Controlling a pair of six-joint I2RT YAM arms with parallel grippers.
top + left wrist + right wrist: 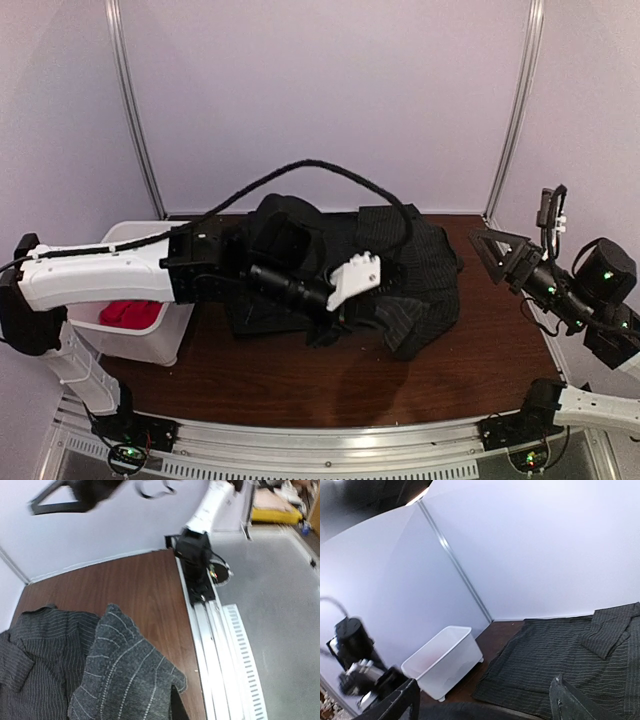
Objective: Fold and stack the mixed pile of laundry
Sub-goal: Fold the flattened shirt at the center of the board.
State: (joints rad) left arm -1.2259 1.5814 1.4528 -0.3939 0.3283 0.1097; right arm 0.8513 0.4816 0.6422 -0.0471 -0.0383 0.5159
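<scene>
Nearest to us, the metal rail (pixel 330 440) runs along the front edge of the brown wooden desk (pixel 300 380), with both arm bases bolted to it. At the near left a white plastic bin (pixel 150 340) sits on the desk, and a red garment (pixel 130 313) lies bunched inside it, partly hidden under the left arm (pixel 100 272). That arm reaches from the left across the bin toward the middle of the desk. Its left end effector (pixel 338 300) is raised above the near edge of the dark pinstriped shirt (pixel 420 270) with its jaws closed tight. In its wrist view a fold of striped cloth rises close to the lens, but we cannot tell whether any cloth is caught between the jaws. The shirt lies spread and rumpled over the centre of the desk, well apart from the red garment, with a sleeve or flap doubled over on its near side. To the right, beyond the shirt's edge, the right end effector (pixel 497 250) hangs above the desk with its jaws wide apart and nothing between them, pointing toward the shirt. A black cable (pixel 340 172) arches above the shirt, and behind it stands the pale back wall (pixel 330 90).
</scene>
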